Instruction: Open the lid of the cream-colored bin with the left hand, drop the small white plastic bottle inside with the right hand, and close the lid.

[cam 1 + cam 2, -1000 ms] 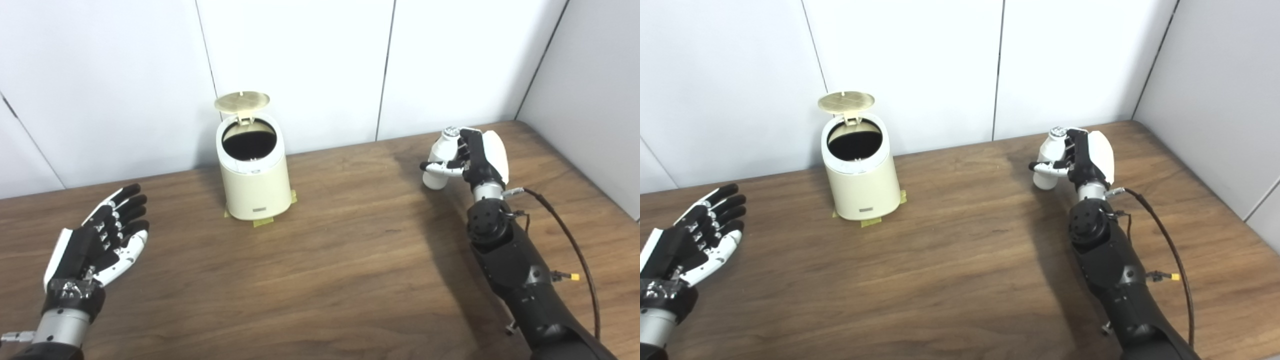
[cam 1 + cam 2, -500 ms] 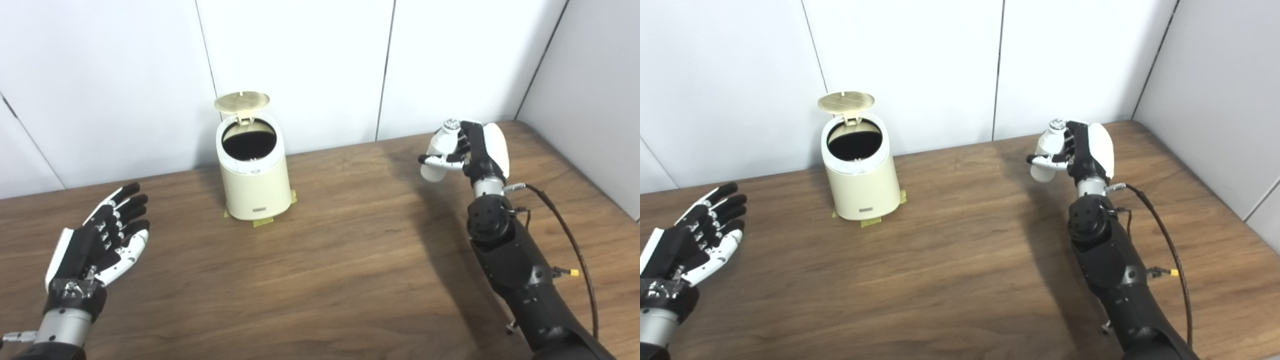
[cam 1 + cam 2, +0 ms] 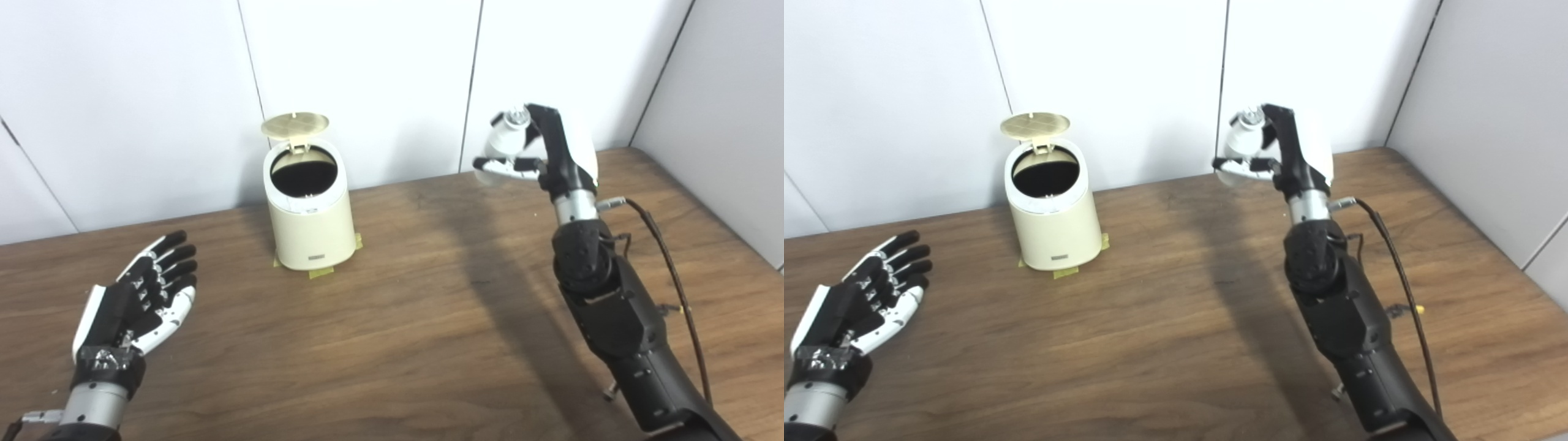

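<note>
Bottle [image 3: 506,142] just came off the table, now raised and moved left toward the bin [image 3: 309,211]. Your right hand [image 3: 551,156] has fingers wrapped around it. Lid [image 3: 295,124] is up. Left hand [image 3: 138,303] idle, fingers spread. Carry over the opening next.

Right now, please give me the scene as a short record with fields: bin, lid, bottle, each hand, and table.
bin: cream-colored bin, upright near the back wall, yellow tape under its base
lid: lid raised, opening dark
bottle: small white plastic bottle, held above the table, right of the bin
right hand: right hand, shut on the bottle
left hand: left hand, open, palm up, holds nothing
table: wooden table
</note>
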